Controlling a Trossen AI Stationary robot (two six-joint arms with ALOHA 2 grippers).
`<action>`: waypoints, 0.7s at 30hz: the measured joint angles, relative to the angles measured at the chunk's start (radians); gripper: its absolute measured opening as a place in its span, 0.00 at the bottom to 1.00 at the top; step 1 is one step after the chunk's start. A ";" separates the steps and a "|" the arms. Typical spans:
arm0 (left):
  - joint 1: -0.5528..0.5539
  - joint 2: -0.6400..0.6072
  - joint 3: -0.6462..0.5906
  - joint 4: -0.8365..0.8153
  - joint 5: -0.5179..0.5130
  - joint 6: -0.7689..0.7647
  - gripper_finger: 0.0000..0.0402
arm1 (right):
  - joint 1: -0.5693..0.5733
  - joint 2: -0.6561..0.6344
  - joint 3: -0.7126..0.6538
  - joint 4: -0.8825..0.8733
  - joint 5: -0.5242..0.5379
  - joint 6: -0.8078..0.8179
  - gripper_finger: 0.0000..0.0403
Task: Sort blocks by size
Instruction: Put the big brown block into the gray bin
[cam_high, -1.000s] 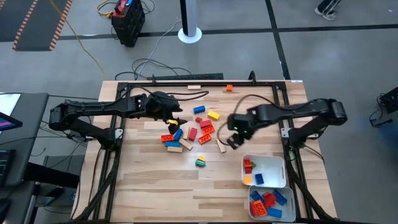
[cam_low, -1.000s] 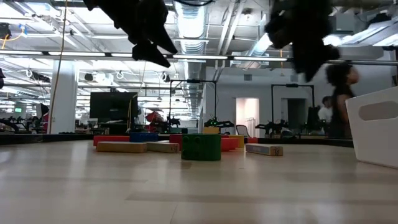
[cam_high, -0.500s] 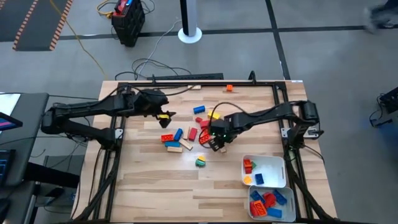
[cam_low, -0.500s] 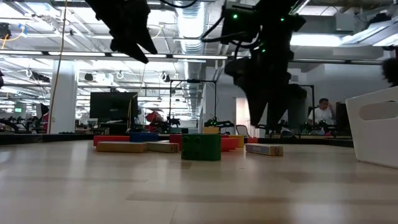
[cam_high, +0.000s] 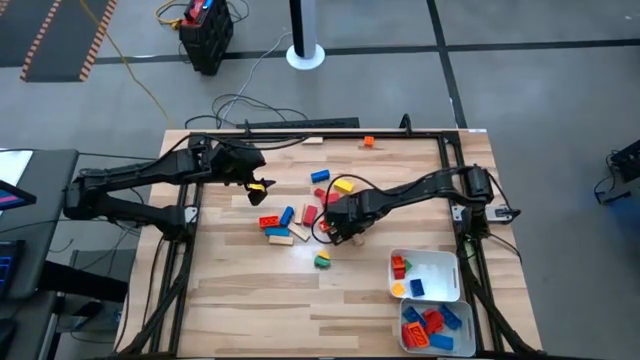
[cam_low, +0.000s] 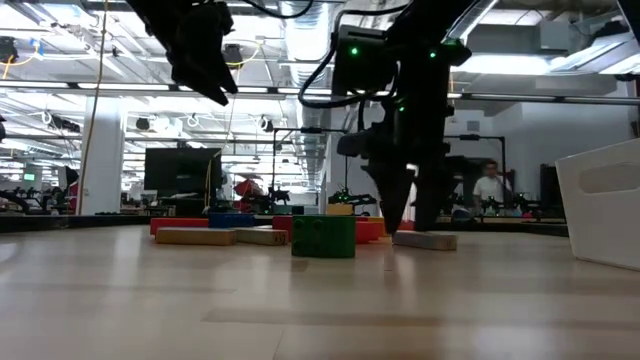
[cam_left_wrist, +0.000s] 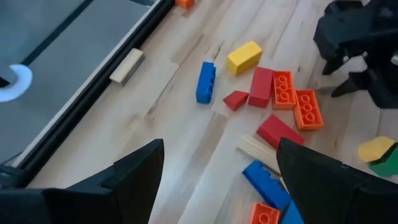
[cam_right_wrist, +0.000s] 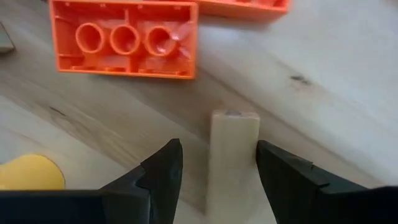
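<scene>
Blocks (cam_high: 300, 215) lie scattered over the middle of the wooden surface (cam_high: 240, 290), with a green and yellow one (cam_high: 322, 260) nearest the front edge, standing apart from the rest. Two white trays sit at the front right corner: the nearer tray (cam_high: 433, 325) holds red and blue pieces, the one behind it (cam_high: 425, 275) a few red, blue and orange pieces.

Behind the green block, the right pincer (cam_high: 343, 233) is down at the surface beside the pile. Its fingers stand apart on either side of a plain tan wooden block (cam_right_wrist: 233, 163) that lies between them; whether they press on it cannot be told. Just past that piece lies an orange brick (cam_right_wrist: 124, 38), hollow side up.

Farther back, the pile holds red, orange and blue bricks, a yellow brick (cam_left_wrist: 244, 57) and a blue one (cam_left_wrist: 206, 81) at its far edge. The left pincer (cam_high: 262, 186) hovers above the surface to the left of the pile, its fingers spread wide and empty.

Near the far rail rest a tan wooden piece (cam_high: 312, 141) and a small orange brick (cam_high: 368, 142).
</scene>
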 joint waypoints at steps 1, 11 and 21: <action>0.000 0.000 0.000 0.001 0.000 0.007 0.75 | 0.000 0.003 0.000 -0.001 0.000 0.000 0.57; 0.007 0.000 0.000 -0.004 0.000 0.040 0.75 | 0.000 0.027 0.000 -0.006 -0.002 -0.065 0.30; 0.007 0.000 0.000 0.000 -0.001 0.030 0.75 | -0.001 -0.152 -0.002 -0.139 -0.023 -0.262 0.30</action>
